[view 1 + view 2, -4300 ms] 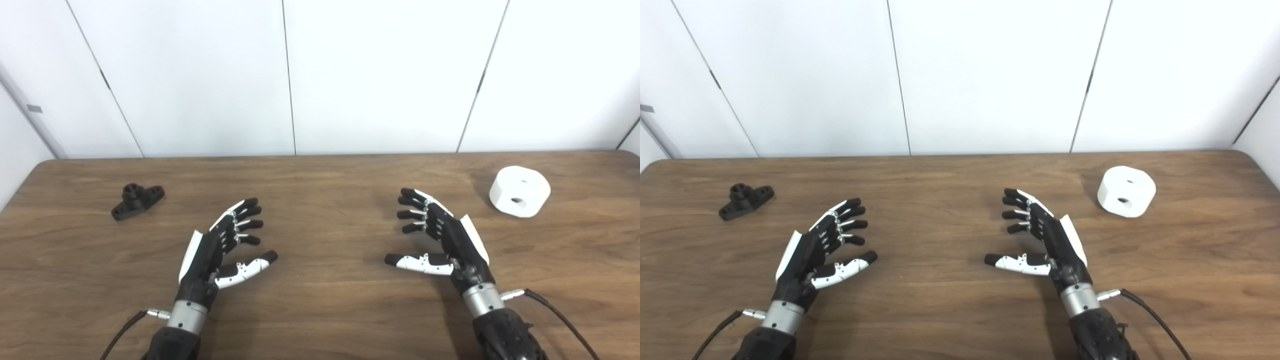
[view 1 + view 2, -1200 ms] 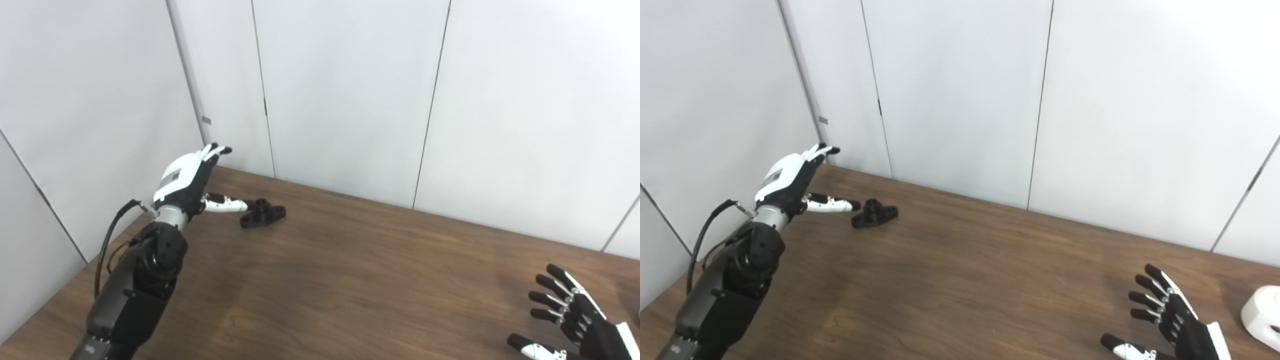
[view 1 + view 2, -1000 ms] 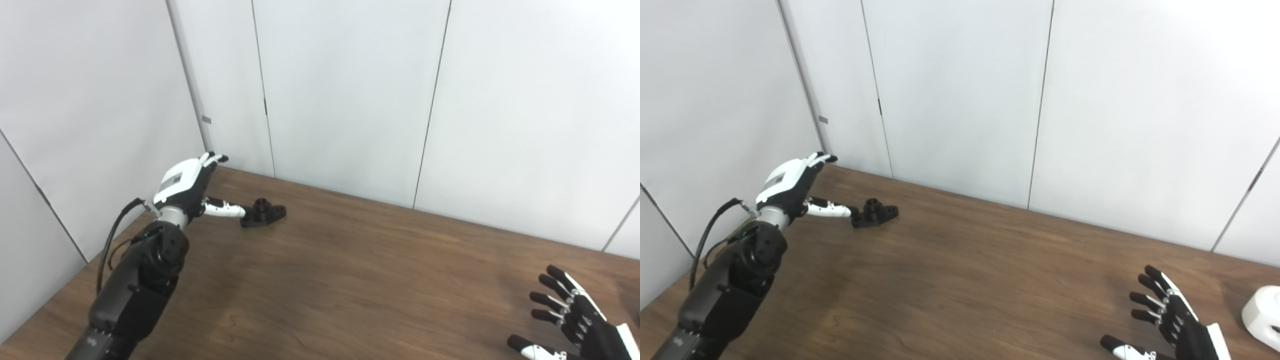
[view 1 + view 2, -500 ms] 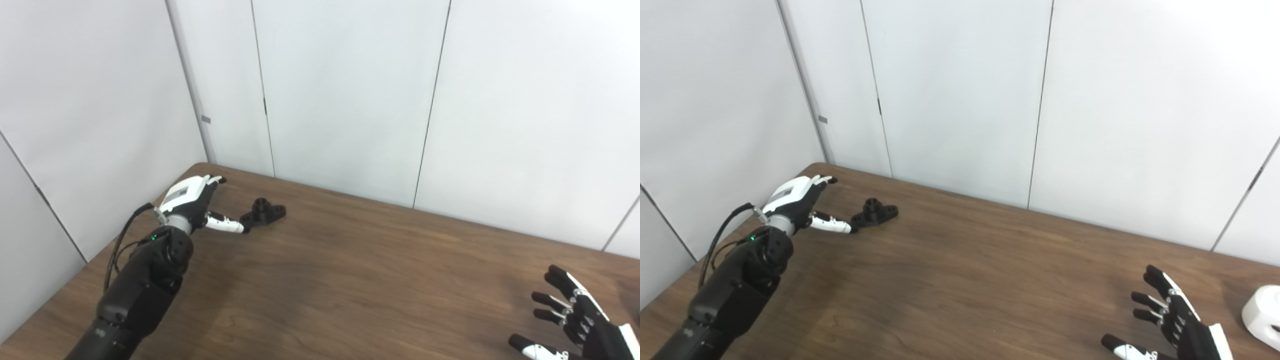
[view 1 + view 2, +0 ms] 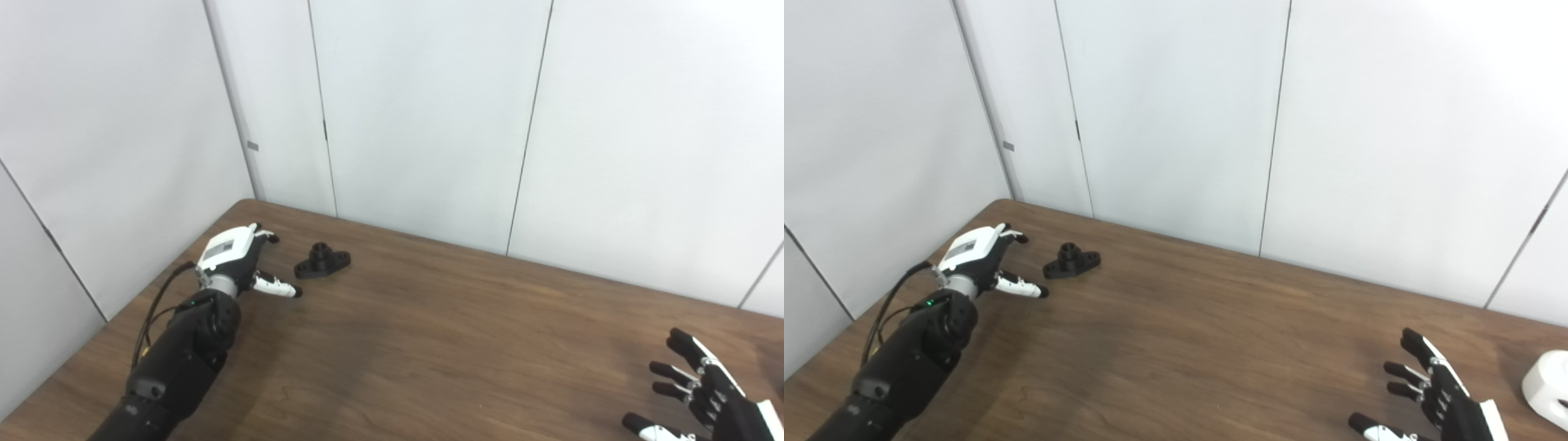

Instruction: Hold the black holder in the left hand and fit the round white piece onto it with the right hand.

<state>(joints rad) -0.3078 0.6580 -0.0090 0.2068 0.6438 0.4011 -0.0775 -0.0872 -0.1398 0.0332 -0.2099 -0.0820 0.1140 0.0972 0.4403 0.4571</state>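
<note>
Now one black holder (image 5: 322,261) — just beside left hand (image 5: 237,260), fingers spread, empty — right hand (image 5: 1442,398) likewise.

Grey label on left hand (image 5: 229,252) seems unreadable.

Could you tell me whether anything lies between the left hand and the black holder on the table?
Nothing: between the open left hand and the black holder there is only a short bare strip of table. Both eye views show it.
</note>
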